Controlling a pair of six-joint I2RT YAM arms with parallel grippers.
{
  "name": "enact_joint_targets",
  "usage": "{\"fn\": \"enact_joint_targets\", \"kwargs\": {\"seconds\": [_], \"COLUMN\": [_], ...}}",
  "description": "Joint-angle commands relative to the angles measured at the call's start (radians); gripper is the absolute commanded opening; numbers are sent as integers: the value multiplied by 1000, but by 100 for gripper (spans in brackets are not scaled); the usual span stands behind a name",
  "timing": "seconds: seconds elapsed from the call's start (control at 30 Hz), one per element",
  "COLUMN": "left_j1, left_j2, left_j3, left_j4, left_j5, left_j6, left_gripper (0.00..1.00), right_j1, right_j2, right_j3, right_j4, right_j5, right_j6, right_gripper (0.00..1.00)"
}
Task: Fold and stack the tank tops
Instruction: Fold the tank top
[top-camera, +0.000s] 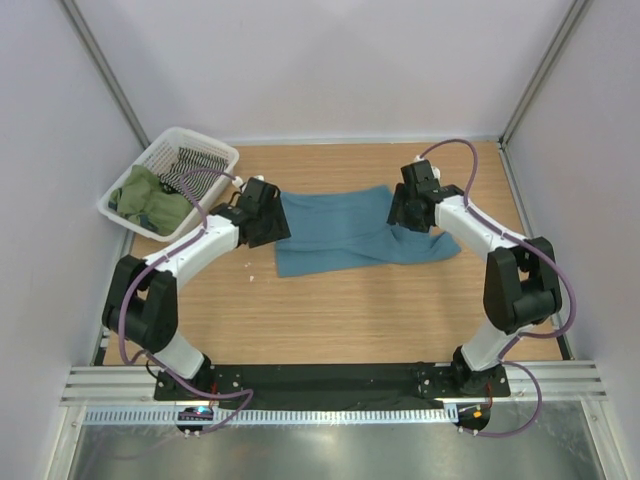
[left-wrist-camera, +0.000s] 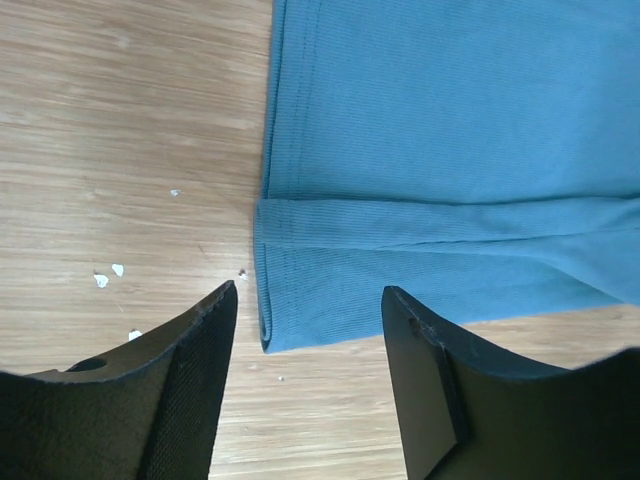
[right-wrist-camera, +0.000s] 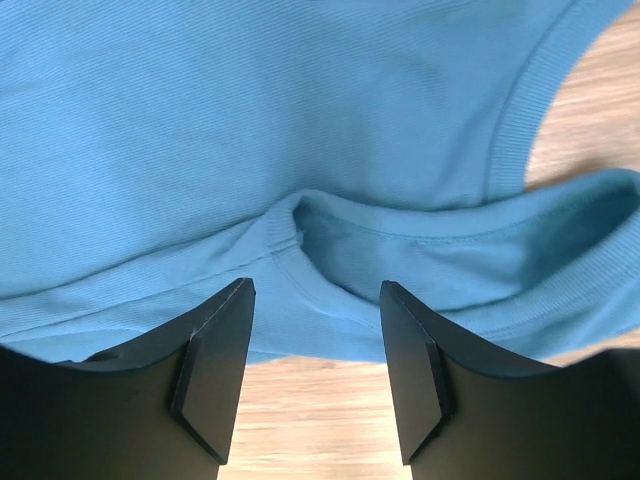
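Overhead view of a wood counter (top-camera: 340, 310) w/ two robot arms reaching in from the near edge. A teal-blue tank top (top-camera: 350, 232) lies flat across the middle of the counter, toward the far edge, doubled over lengthwise, one arm at each end of it.

L claw (top-camera: 274, 224) sits at the top's left end. Wrist view: its fingers (left-wrist-camera: 190, 370) are spread apart, tips low over the counter, w/ the hemmed corner of the cloth lying loose btwn them, nothing pinched. A few white specks (left-wrist-camera: 108, 275) dot the wood beside that corner.

R claw (top-camera: 410, 212) sits at the top's right end. Wrist view: spread too, fingers (right-wrist-camera: 215, 370) either side of a ribbed band edge where one layer lies over another; cloth not gripped. Can't tell whether the tips touch the fabric.

Far-left corner of the counter: a white plastic basket (top-camera: 215, 150), tilted diagonally, holding the olive-green tank top (top-camera: 150, 200) bunched up, plus a striped black-and-white cloth (top-camera: 190, 165) behind it. Basket is just beside the L arm, apart from the teal top.
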Motion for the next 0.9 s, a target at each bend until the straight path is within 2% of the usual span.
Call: {"fn": "enact_joint_targets", "kwargs": {"seconds": [0.0, 0.17, 0.23, 0.43, 0.53, 0.57, 0.63, 0.87], "left_j1": [2, 2, 2, 4, 2, 2, 2, 2], "left_j2": [-32, -66, -77, -65, -51, -49, -48, -29], "left_j3": [-34, -71, -82, -74, -67, -65, -62, -28], "left_j4": [31, 33, 31, 21, 18, 16, 18, -1], "left_j5": [45, 46, 41, 36, 38, 38, 36, 13], "left_j6": [2, 6, 11, 22, 25, 25, 28, 43], "left_gripper": [60, 59, 58, 55, 55, 55, 54, 54], "right_j1": [-5, -5, -4, -4, -4, -4, -4, -31], "right_j2": [19, 86, 114, 176, 187, 186, 181, 170], "right_j3": [7, 47, 59, 96, 107, 110, 114, 130], "right_j4": [51, 54, 60, 74, 77, 74, 71, 63], "right_j5": [-59, -64, -70, -89, -89, -84, -63, -44], "right_j6": [-17, -26, -28, -23, -18, -17, -12, -3], "right_gripper": [59, 57, 51, 41, 24, 12, 3, 1]}}
